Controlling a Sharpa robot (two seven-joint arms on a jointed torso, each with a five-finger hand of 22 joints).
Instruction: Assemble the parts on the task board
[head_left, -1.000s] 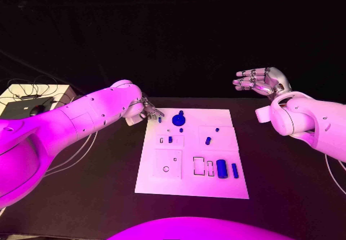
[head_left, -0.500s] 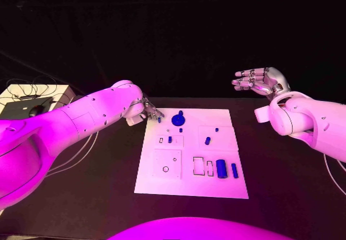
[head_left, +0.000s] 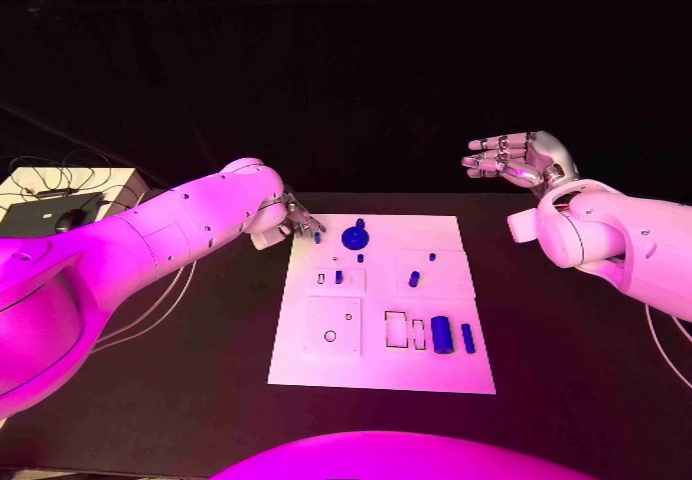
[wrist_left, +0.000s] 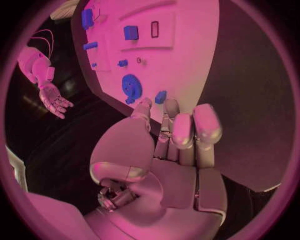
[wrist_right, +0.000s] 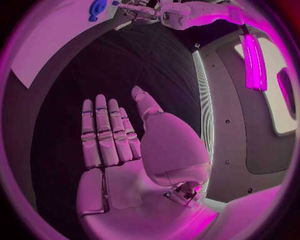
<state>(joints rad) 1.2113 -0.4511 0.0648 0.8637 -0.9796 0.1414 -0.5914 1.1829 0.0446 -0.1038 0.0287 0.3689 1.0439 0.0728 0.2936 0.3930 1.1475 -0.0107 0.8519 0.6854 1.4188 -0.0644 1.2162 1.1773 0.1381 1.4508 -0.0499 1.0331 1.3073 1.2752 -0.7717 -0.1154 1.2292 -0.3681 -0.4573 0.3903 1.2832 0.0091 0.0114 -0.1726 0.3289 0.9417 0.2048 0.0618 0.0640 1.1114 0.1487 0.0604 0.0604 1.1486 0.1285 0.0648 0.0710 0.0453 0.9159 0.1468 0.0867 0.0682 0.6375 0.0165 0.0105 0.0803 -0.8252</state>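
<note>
Right in the middle of the head view lies one white task board (head_left: 382, 345) on the black table (head_left: 577, 340), with its width and height in the frame about the same. On it I can count about seven blue parts. One round part (head_left: 355, 238) sits near the top edge of the board, with a tiny blue part (head_left: 359, 258) just below it. Two long parts lie side by side at the lower right of the board — a fat one (head_left: 441, 335) and a thin one (head_left: 467, 338) — and both point up and down the frame. Three more small ones sit in the middle band: one at the left (head_left: 339, 277), one at the right (head_left: 414, 279), and a tiny one above that (head_left: 431, 257). The left hand (head_left: 296, 224) is at the top left corner of the board, fingers bent down, and a small blue piece (wrist_left: 160, 97) sits right at its fingertips (wrist_left: 170, 107); I cannot tell if the hand pinches it or only touches it. The right hand (head_left: 522, 158) is up in the air at the upper right of the frame, well away from the board, fingers apart and holding nothing.
</note>
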